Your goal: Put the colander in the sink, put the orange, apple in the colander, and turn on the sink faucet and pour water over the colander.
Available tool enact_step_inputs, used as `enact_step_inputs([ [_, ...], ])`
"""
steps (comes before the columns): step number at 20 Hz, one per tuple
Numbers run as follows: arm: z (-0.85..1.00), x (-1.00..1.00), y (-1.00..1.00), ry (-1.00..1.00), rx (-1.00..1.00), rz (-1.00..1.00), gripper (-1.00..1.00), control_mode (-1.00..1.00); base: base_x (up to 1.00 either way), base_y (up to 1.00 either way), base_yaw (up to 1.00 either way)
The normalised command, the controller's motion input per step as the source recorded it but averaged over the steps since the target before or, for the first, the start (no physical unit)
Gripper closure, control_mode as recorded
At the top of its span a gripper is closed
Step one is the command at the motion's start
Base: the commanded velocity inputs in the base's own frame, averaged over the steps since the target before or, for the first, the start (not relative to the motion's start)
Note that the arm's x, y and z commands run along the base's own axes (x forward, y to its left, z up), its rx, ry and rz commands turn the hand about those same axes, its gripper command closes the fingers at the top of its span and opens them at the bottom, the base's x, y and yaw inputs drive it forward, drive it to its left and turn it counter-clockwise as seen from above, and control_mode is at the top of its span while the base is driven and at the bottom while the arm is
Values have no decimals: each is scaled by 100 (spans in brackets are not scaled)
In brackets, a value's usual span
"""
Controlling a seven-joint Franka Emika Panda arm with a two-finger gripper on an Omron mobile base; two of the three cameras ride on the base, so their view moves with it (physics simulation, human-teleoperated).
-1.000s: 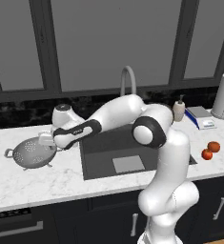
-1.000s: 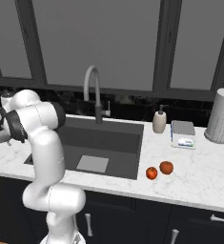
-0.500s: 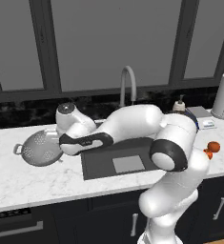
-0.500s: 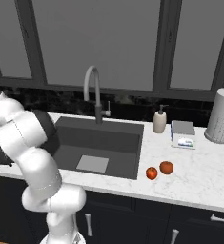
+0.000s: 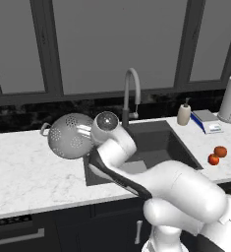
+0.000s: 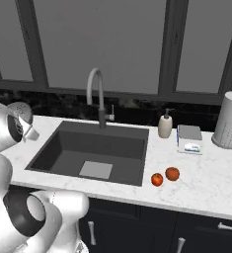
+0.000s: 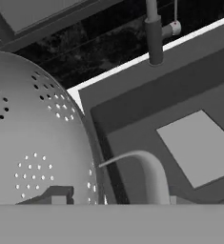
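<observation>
no words, brand names or numbers can be read on anything in these views

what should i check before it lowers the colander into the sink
1. Grey perforated metal colander is off the white marble counter: ok.
2. Tool's hold on colander: ok, it is held up in the air.
3. Colander over the dark rectangular sink: not ok, it hangs left of the basin.
4. Basin floor free of objects: ok.
5. Tall grey gooseneck faucet clear of the path: ok, it stands at the back rim.
6. Orange and apple on the counter right of the sink: ok.
</observation>
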Motion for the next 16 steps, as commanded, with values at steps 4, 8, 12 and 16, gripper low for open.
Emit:
enact_step_inputs([
  [4, 87, -43, -100, -2, 14, -16, 100, -100, 0, 0, 0],
  [8, 48, -4, -100, 39, 14, -21, 100, -100, 0, 0, 0],
  [12, -3, 23, -41, 53, -4, -3, 100, -100, 0, 0, 0],
  [16, -27, 6, -16, 16, -11, 5, 100, -100, 0, 0, 0],
])
